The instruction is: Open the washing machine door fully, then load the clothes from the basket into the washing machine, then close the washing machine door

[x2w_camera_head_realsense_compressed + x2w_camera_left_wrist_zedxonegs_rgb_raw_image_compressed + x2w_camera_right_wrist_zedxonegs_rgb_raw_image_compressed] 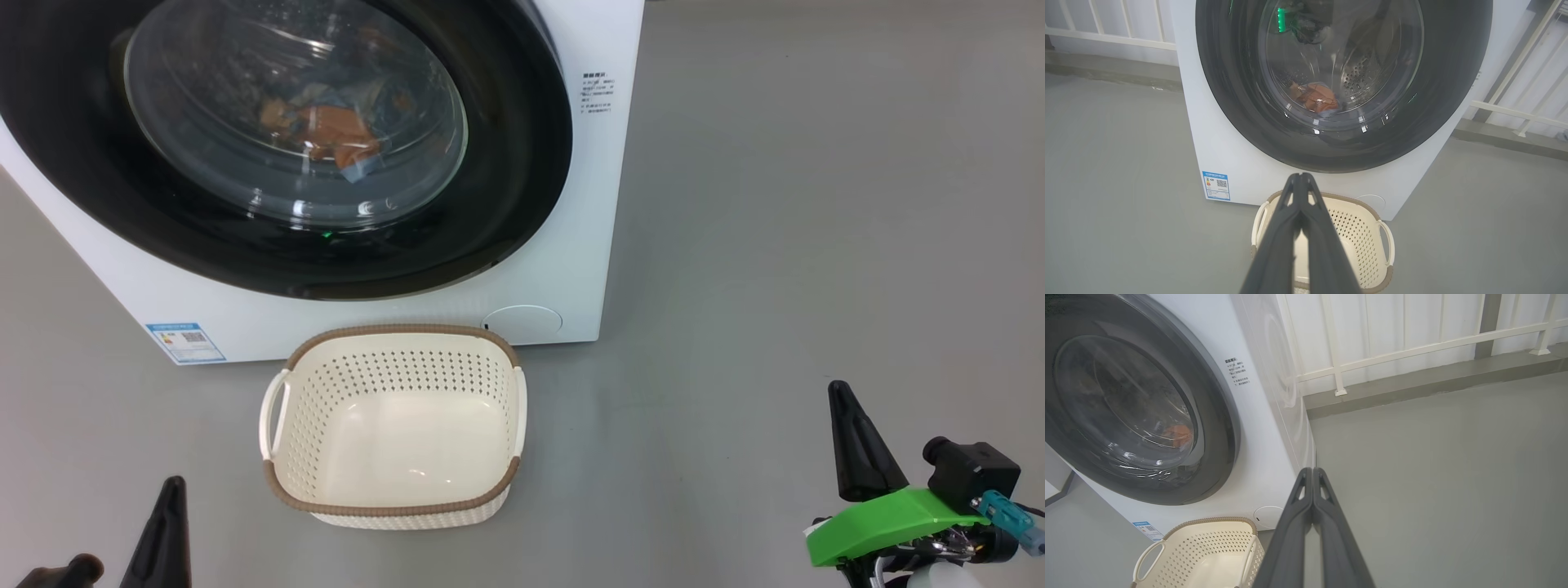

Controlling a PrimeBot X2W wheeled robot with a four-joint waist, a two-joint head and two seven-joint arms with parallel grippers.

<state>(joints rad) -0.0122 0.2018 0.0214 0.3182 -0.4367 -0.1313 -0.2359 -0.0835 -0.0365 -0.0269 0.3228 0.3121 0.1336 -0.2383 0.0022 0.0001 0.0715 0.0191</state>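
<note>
Fingers of left gripper [1300, 176] are pressed together, nothing held; right gripper [1312, 469] is likewise closed, empty. In head view they are seen at 8 and 4 o'clock. At 7 o'clock basket [400, 331] is set just before washing machine [588, 204]. At 10 o'clock washing machine door [506, 163] is latched; clothes [335, 135] are seen behind its glass.

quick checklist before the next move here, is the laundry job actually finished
1. washing machine door closed flat against the washing machine front: ok
2. Door latched: cannot tell
3. clothes inside the drum, behind the glass: ok
4. basket empty: ok
5. left gripper shut, holding nothing: ok
6. right gripper shut, holding nothing, out over bare floor: ok
</note>
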